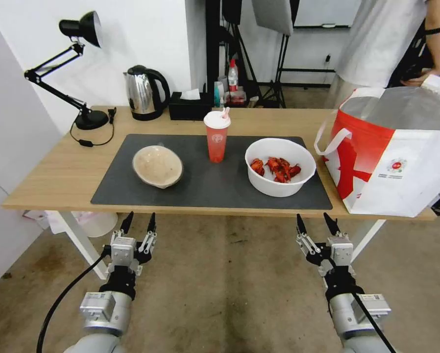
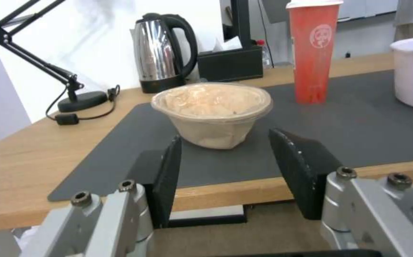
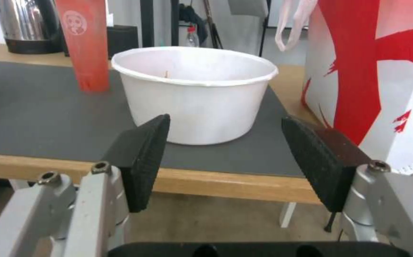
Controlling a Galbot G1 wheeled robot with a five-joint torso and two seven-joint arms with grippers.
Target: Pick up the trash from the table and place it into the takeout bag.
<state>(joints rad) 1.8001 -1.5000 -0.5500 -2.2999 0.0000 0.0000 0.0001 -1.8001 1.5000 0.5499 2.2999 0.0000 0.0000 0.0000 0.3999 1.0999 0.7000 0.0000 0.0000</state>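
On the dark grey mat of the table stand three pieces of trash: a shallow beige bowl at the left, a red drink cup with white lid and straw in the middle, and a white bowl of red crayfish shells at the right. The red-and-white takeout bag stands open on the table's right end. My left gripper hangs part open in front of the front edge, above table height, facing the beige bowl. My right gripper is part open too, facing the white bowl.
A steel kettle, a black tissue box and a black desk lamp stand along the table's far edge. A person stands behind the bag. Bare floor lies between me and the table.
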